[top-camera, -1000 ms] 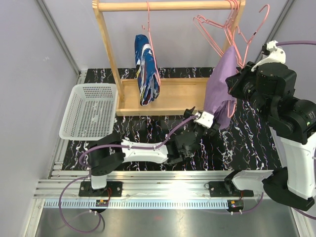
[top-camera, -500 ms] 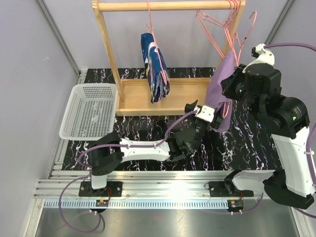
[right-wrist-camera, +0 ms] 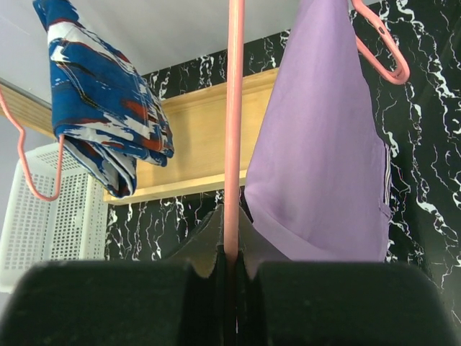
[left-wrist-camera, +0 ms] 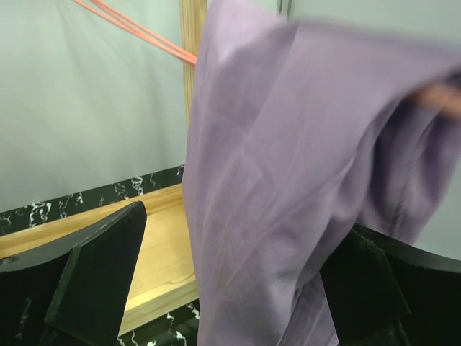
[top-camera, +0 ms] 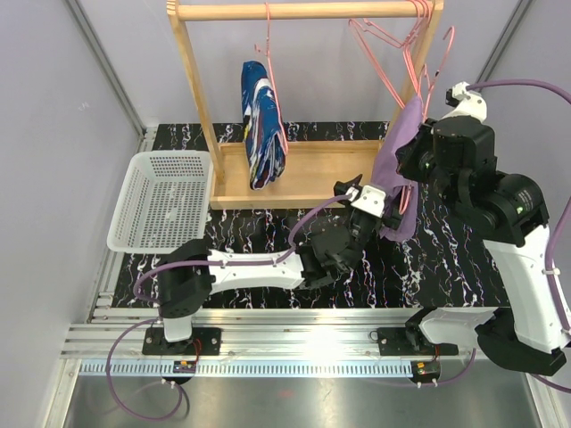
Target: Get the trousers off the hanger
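Observation:
The lilac trousers (top-camera: 393, 174) hang on a pink hanger (top-camera: 435, 67) at the right end of the wooden rack. My right gripper (top-camera: 416, 156) is shut on that hanger's wire (right-wrist-camera: 232, 108), with the lilac trousers (right-wrist-camera: 324, 166) hanging just right of it. My left gripper (top-camera: 368, 198) is open at the trousers' lower part. In the left wrist view the lilac cloth (left-wrist-camera: 288, 180) hangs between the wide-apart fingers of the gripper (left-wrist-camera: 238, 281). The dark blue splashed trousers (top-camera: 261, 125) hang on another pink hanger near the rack's left post; they also show in the right wrist view (right-wrist-camera: 101, 101).
The wooden rack (top-camera: 294, 11) has a flat base board (top-camera: 321, 169) on the black marbled table. A white perforated basket (top-camera: 165, 201) lies left of the rack. Bare pink hangers (top-camera: 384, 62) hang at the rod's right end.
My right arm has moved left toward the rack with the hanger and lilac trousers. My left gripper has risen against the cloth. The blue trousers have swung right, then back left.

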`<action>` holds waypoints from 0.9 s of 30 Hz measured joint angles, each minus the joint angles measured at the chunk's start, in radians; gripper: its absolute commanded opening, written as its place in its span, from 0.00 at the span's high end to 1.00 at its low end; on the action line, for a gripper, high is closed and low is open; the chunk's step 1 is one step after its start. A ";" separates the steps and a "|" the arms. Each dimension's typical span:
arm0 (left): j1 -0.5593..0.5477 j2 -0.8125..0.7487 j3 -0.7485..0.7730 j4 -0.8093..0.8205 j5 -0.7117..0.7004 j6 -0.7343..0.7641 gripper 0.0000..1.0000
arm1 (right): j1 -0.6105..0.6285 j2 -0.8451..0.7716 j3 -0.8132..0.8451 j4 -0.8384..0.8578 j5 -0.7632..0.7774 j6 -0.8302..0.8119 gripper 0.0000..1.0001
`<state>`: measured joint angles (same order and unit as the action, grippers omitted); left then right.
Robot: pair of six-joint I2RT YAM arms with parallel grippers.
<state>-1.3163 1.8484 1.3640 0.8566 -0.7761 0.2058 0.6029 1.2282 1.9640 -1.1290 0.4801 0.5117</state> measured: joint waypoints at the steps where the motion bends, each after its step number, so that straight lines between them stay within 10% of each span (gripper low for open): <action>1: 0.000 -0.008 0.000 0.000 0.005 0.000 0.04 | 0.000 -0.001 -0.010 0.004 -0.001 0.000 1.00; 27: -0.022 -0.154 -0.078 0.034 0.100 0.079 0.09 | -0.001 0.015 0.013 -0.051 -0.114 -0.013 1.00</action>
<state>-1.3380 1.6939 1.2861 0.8902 -0.6758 0.2852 0.6022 1.2430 1.9766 -1.1801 0.3664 0.4992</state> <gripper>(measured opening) 0.908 0.050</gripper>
